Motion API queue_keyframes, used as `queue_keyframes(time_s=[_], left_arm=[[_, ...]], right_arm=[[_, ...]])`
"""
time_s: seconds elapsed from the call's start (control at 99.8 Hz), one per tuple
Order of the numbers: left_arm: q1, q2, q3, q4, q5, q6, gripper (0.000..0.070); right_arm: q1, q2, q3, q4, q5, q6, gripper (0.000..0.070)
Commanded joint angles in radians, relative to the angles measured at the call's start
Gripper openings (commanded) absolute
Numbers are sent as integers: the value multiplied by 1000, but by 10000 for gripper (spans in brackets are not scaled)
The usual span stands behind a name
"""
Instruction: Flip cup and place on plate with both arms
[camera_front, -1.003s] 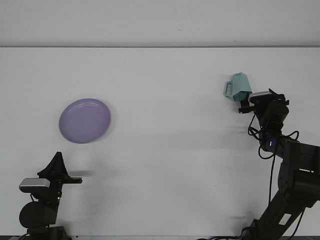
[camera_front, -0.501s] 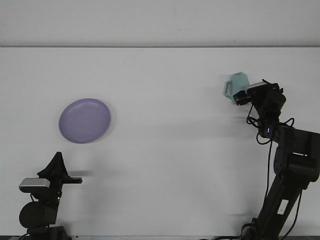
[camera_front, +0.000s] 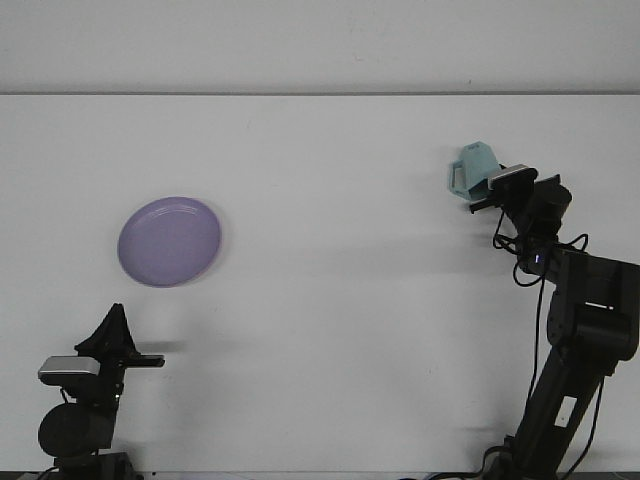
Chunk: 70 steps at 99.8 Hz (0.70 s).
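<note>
Front view, single frame. White table fills most of the view, with a pale wall band along the top.

Right arm: reaches up from the lower right corner, dark links and looped cables visible. Right claw sits at the far right of the table and is clamped on the cup. Cup is light teal with a handle that sticks out on its left side. It is held tilted, body leaning, and appears lifted off the table surface; its rim orientation cannot be read clearly at this size. A grey wrist camera block sits just beside the cup on the arm side.

Left arm: low in the lower left corner, folded close to its base. Left claw points toward the far edge of the table; whether its fingers are apart or together cannot be told, since they overlap into one dark shape. It holds nothing visible.

Plate: lavender, round, lying flat on the table, left of centre, just beyond the left claw. Plate surface bare. Cup and plate are well apart, on opposite sides of the table.
</note>
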Motion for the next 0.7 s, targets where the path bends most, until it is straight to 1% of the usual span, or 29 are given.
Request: queue_keyframes(time_s=[0.0, 0.17, 0.311, 0.451, 0.602, 0.692], left_arm=[[0, -1, -17, 14, 5, -2, 13], [0, -1, -17, 15, 5, -2, 13], [0, -1, -17, 15, 5, -3, 13], [0, -1, -17, 15, 5, -3, 13], [0, -1, -16, 14, 5, -3, 13], [0, -1, -16, 14, 5, -3, 12]], right_arm=[[-3, 14, 21, 0, -4, 51, 1], [5, -54, 21, -54, -4, 104, 1], [12, -166, 21, -189, -3, 161, 1], [27, -312, 21, -405, 1, 253, 1], [53, -489, 22, -676, 2, 402, 1], [84, -597, 22, -866, 1, 462, 1]])
